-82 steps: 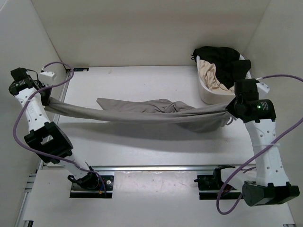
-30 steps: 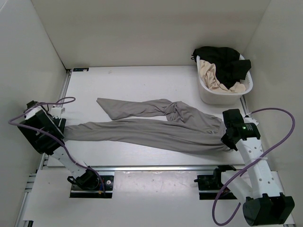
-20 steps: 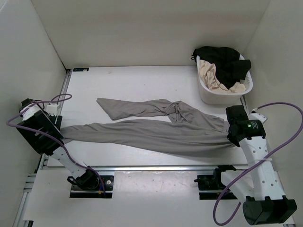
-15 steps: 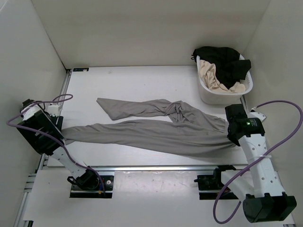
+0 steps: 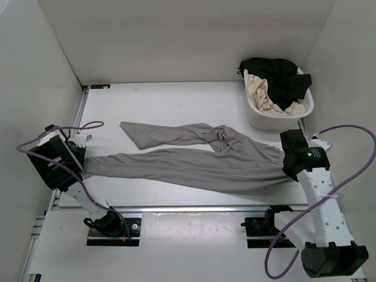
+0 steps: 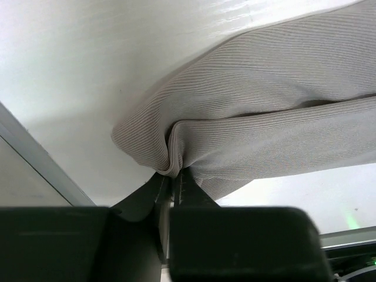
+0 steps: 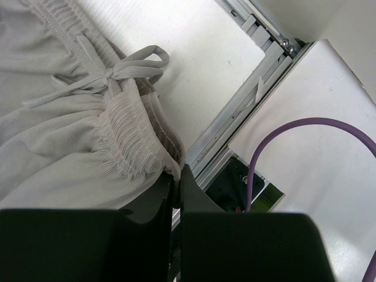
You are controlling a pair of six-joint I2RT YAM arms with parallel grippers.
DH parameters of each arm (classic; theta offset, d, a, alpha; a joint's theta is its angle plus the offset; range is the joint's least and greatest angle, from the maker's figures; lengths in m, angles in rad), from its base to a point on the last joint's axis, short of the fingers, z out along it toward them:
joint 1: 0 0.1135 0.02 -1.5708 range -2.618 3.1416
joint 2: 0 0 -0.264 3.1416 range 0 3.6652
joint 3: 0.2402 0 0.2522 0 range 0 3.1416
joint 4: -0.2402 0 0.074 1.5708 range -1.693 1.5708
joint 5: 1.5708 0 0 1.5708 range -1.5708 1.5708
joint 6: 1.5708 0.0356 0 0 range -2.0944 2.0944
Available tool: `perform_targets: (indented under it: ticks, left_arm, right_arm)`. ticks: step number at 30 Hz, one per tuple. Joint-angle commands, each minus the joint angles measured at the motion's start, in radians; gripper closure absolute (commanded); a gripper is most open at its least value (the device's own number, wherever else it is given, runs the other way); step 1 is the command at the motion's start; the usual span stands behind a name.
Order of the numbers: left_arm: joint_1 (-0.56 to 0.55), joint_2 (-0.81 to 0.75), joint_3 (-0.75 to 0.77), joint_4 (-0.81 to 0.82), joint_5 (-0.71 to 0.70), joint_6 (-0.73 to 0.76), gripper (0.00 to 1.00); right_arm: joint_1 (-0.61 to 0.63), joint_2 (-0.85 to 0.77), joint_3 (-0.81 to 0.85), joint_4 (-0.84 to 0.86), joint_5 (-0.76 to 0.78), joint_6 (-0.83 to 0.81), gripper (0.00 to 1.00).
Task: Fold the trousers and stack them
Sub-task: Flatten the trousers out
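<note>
Now the trousers (image 5: 194, 167) are mostly down on the table (image 5: 176, 103) rather than hanging in the air between my two arms, as they were a few seconds ago. I have brought the left end low, the right still held well up, and both toward the near edge, so the near leg (image 5: 176, 164) lies stretched out long from left to right. The far leg (image 5: 158, 134) is still lying loose behind it, angled off toward the left, with a bunched knot of cloth at the crotch. In the last half second my left gripper (image 5: 84, 160) has crept a little inward, which takes some pull out of the fabric. Its fingers are pinched tight on a fold at the leg's end, the ribbed cloth puckering right where they meet. My right gripper (image 5: 286, 170) has hardly moved. It is clamped on the gathered waistband (image 7: 126, 147), with the drawstring (image 7: 111, 73) bow lying just beyond on the band itself. The basket (image 5: 254, 114) with the black and beige garments sits behind my right arm, apart from the trousers. I judge the spreading step nearly finished: one leg is flat, but the legs are not yet lying together, so the real folding has not begun. If I let go too soon the twist in the middle will stay in.
</note>
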Motion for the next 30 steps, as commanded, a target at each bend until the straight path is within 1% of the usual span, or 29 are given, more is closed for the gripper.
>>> perform_targets:
  ticks: [1, 4, 5, 8, 9, 10, 11, 12, 13, 14, 15, 17, 18, 19, 20, 22, 23, 25, 26, 28, 29, 30]
  left_arm:
    - [-0.001, 0.006, -0.002, 0.026, 0.020, -0.020, 0.86]
    - [-0.001, -0.004, 0.064, 0.026, 0.008, -0.032, 0.86]
    - [-0.001, -0.004, 0.096, -0.004, 0.008, -0.043, 0.86]
    - [-0.001, 0.030, 0.329, -0.067, 0.061, -0.074, 0.86]
    - [-0.010, 0.057, 0.421, -0.139, 0.099, -0.109, 0.86]
    - [-0.021, 0.093, 0.647, -0.188, 0.115, -0.127, 0.86]
    - [-0.033, 0.179, 0.779, -0.245, 0.127, -0.143, 0.86]
    - [-0.064, 0.229, 1.050, -0.303, 0.137, -0.155, 0.86]
    - [-0.081, 0.272, 1.171, -0.398, 0.137, -0.172, 0.86]
    - [-0.096, 0.316, 1.246, -0.411, 0.137, -0.186, 0.86]
    - [-0.112, 0.302, 1.256, -0.399, 0.128, -0.186, 0.86]
    - [-0.135, 0.227, 1.090, -0.338, 0.127, -0.186, 0.86]
    - [-0.135, 0.144, 1.022, -0.274, 0.127, -0.175, 0.86]
    - [-0.135, 0.110, 0.911, -0.252, 0.140, -0.166, 0.86]
    - [-0.135, 0.082, 0.867, -0.239, 0.140, -0.157, 0.86]
    - [-0.123, 0.030, 0.800, -0.239, 0.161, -0.131, 0.86]
    - [-0.123, 0.018, 0.742, -0.239, 0.161, -0.122, 0.86]
    - [-0.112, -0.013, 0.681, -0.239, 0.161, -0.109, 0.86]
    - [-0.100, -0.013, 0.625, -0.239, 0.161, -0.100, 0.86]
    - [-0.081, -0.025, 0.572, -0.230, 0.149, -0.088, 0.86]
    - [-0.058, -0.025, 0.552, -0.219, 0.123, -0.063, 0.86]
    - [-0.048, -0.025, 0.514, -0.219, 0.109, -0.053, 0.86]
  right_arm:
    - [-0.003, -0.025, 0.054, -0.026, 0.046, -0.007, 1.00]
    - [-0.003, -0.034, 0.054, -0.035, 0.046, 0.002, 1.00]
    - [-0.003, -0.034, 0.054, -0.019, 0.037, 0.002, 1.00]
    - [-0.003, 0.012, 0.071, 0.078, 0.008, -0.042, 1.00]
    - [-0.012, 0.080, 0.135, 0.113, -0.017, -0.062, 1.00]
    - [-0.021, 0.128, 0.192, 0.173, -0.035, -0.110, 1.00]
    - [-0.039, 0.180, 0.264, 0.191, -0.052, -0.133, 1.00]
    - [-0.053, 0.291, 0.348, 0.202, -0.075, -0.154, 1.00]
    - [-0.073, 0.343, 0.438, 0.202, -0.106, -0.173, 1.00]
    - [-0.114, 0.390, 0.614, 0.216, -0.186, -0.188, 1.00]
    - [-0.134, 0.467, 0.695, 0.225, -0.231, -0.202, 1.00]
    - [-0.161, 0.518, 0.822, 0.225, -0.290, -0.202, 1.00]
    - [-0.161, 0.548, 0.909, 0.215, -0.299, -0.211, 1.00]
    - [-0.161, 0.549, 0.930, 0.204, -0.299, -0.211, 1.00]
    - [-0.161, 0.549, 0.930, 0.193, -0.299, -0.211, 1.00]
    - [-0.161, 0.509, 0.835, 0.193, -0.299, -0.211, 1.00]
    - [-0.161, 0.451, 0.779, 0.210, -0.308, -0.211, 1.00]
    - [-0.161, 0.383, 0.658, 0.230, -0.308, -0.191, 1.00]
    - [-0.161, 0.315, 0.529, 0.244, -0.308, -0.170, 1.00]
    - [-0.170, 0.247, 0.405, 0.244, -0.299, -0.141, 1.00]
    - [-0.170, 0.180, 0.289, 0.244, -0.299, -0.112, 1.00]
    - [-0.170, 0.149, 0.237, 0.244, -0.287, -0.093, 1.00]
